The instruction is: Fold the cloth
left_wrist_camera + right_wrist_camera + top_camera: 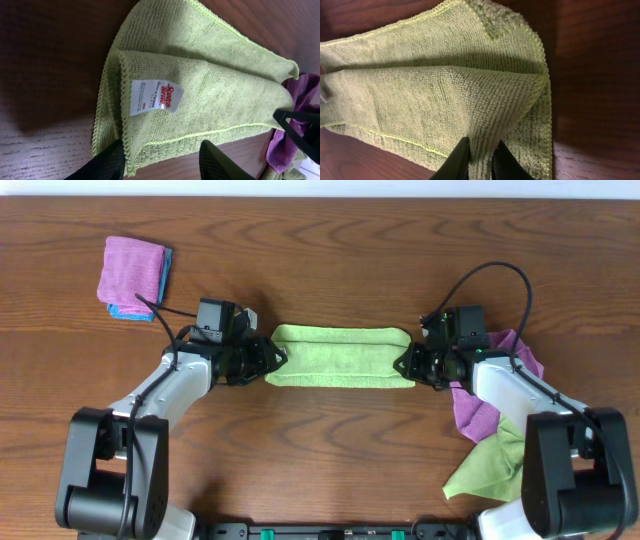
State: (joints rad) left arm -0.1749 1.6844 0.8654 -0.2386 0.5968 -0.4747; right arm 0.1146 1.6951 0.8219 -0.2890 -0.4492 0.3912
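A light green cloth [340,356] lies folded into a long strip on the wooden table between my two arms. My left gripper [272,358] is at its left end, open, with the cloth's corner [165,135] lying between the fingers [162,162]; a white label [156,96] shows on the top layer. My right gripper [408,365] is at the right end, slightly open around a fold of the cloth's top layer [481,160]. The cloth [445,100] fills most of the right wrist view.
A folded pink cloth on a blue one [134,276] lies at the back left. A purple cloth [480,405] and another green cloth [490,465] lie crumpled under the right arm. The purple cloth also shows in the left wrist view [292,130].
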